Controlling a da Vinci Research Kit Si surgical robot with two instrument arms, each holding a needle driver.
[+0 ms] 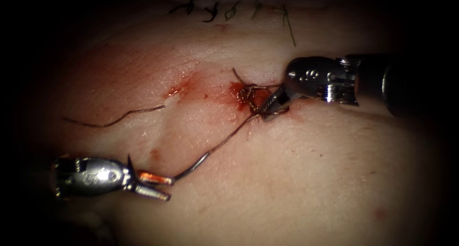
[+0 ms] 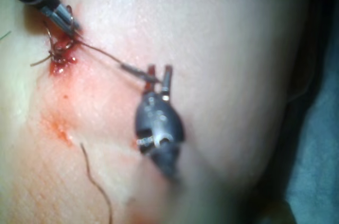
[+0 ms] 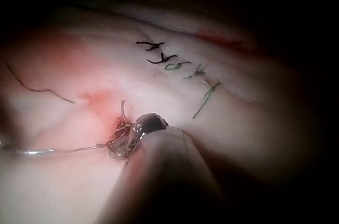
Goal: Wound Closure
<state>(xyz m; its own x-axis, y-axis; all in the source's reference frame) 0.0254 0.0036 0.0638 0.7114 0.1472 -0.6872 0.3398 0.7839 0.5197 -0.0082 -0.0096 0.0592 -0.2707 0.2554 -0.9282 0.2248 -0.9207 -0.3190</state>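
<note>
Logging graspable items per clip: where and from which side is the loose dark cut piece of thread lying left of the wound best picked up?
Probably at the free right end of the loose dark cut thread, coming from above: it lies flat on the pale tissue, apart from the knotted thread loops. The left tool holds the curved steel needle; the right tool holds thread at the knot.

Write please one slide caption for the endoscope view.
Left tool holds the needle near its tail; right tool grips thread at the knot on the tissue.
</note>
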